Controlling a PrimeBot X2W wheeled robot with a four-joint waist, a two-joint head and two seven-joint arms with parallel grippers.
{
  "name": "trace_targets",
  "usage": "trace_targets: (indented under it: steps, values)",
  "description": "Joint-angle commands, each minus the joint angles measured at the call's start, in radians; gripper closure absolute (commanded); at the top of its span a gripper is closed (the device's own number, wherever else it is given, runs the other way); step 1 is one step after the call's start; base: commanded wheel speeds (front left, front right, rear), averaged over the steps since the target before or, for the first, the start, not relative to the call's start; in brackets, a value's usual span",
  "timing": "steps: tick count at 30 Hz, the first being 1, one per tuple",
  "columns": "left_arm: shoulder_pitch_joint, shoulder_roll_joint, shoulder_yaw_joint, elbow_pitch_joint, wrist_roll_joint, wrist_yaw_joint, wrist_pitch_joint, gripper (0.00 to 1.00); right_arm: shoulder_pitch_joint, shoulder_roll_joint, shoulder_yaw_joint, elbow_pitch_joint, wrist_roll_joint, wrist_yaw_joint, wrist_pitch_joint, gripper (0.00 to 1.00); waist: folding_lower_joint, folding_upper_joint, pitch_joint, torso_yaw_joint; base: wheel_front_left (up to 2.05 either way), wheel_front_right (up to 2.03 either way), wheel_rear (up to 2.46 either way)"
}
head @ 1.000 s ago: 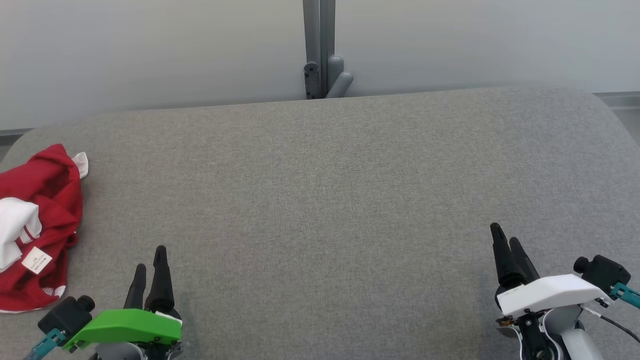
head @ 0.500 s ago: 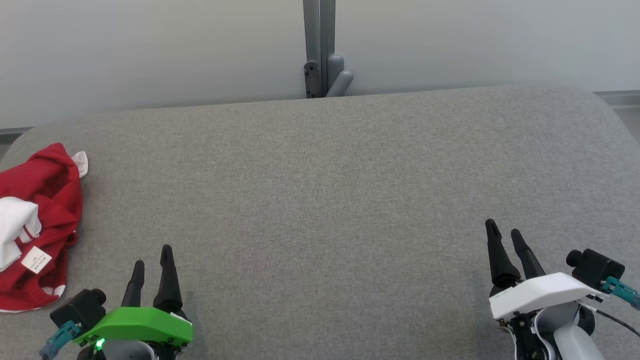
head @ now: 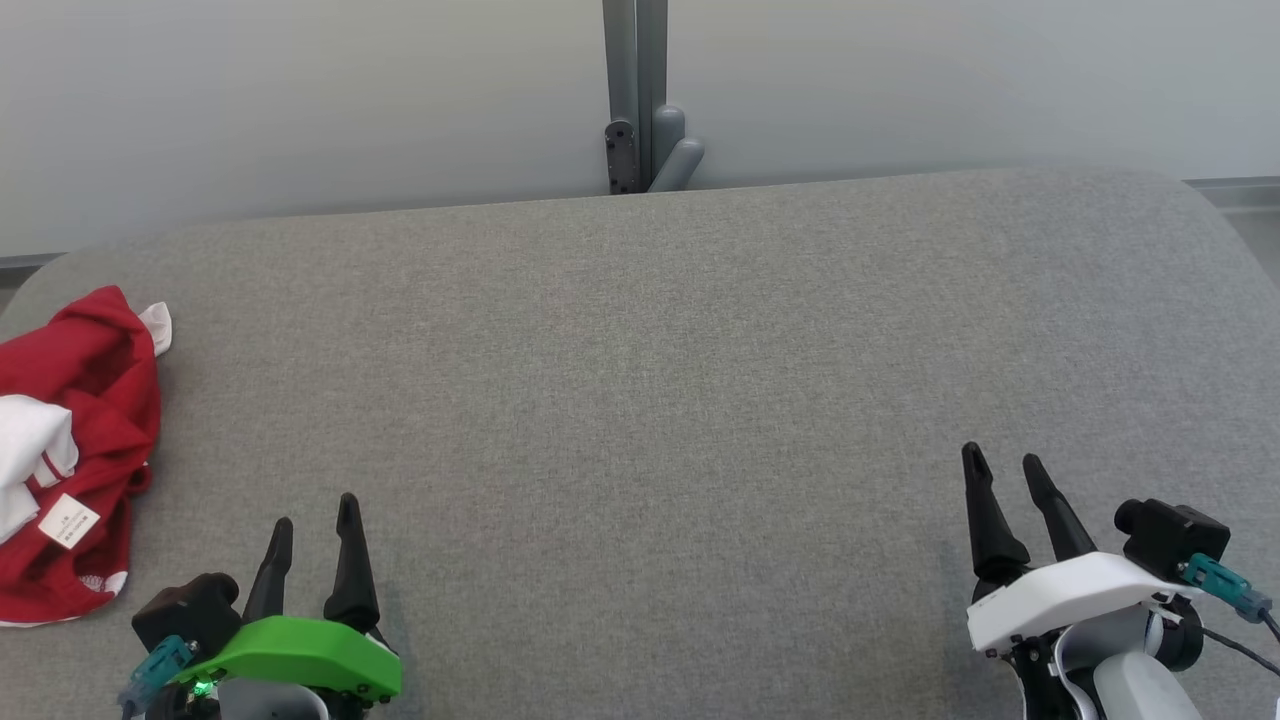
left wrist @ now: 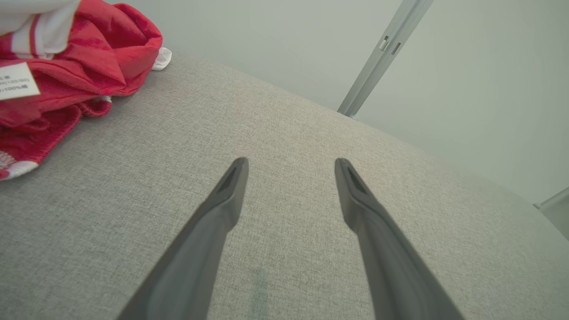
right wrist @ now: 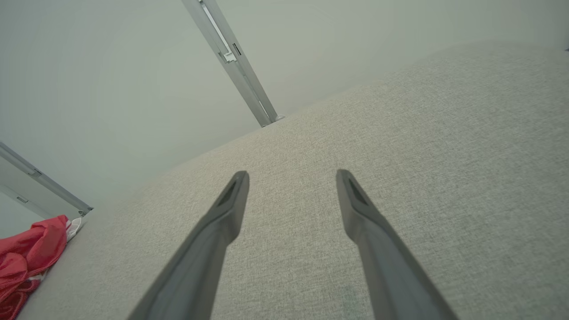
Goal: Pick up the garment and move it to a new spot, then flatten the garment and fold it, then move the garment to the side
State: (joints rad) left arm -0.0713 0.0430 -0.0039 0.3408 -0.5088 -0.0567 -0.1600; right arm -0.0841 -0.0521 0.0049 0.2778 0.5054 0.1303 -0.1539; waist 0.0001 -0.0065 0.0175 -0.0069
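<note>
A crumpled red and white garment (head: 80,450) with a white label lies at the table's far left edge. It also appears at the upper left of the left wrist view as the garment (left wrist: 66,75), and at the lower left of the right wrist view as the garment (right wrist: 26,262). My left gripper (head: 315,510) hovers open near the front edge, to the right of the garment and apart from it. Near the front right, my right gripper (head: 1002,460) is open too. Nothing sits between either pair of fingers (left wrist: 226,195), (right wrist: 231,200).
The grey fabric-covered table (head: 640,380) spreads wide, with rounded far corners. A grey metal post with a bracket (head: 640,120) stands behind its far edge against a pale wall.
Both grippers have turned so their fingers show spread apart. The left one has slid slightly right and toward the front edge; the right one has shifted slightly left. The garment has not moved.
</note>
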Motion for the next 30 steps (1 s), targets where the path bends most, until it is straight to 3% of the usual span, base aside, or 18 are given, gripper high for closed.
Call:
trace_targets:
  steps: [1,30]
  values:
    - [-0.005,0.007,-0.003,-0.005,0.024,0.006,-0.009,0.0,0.005,-0.004,0.0,-0.005,-0.028,0.0,-0.012,0.0,-0.0001,0.0039,0.0,0.0,0.0,0.0,0.0]
    - [0.02,0.01,-0.011,0.004,0.285,0.042,-0.073,0.0,0.012,0.0,-0.017,0.009,-0.313,0.0,-0.08,0.0,-0.0001,0.0055,0.004,-0.001,0.0,0.0,0.0]
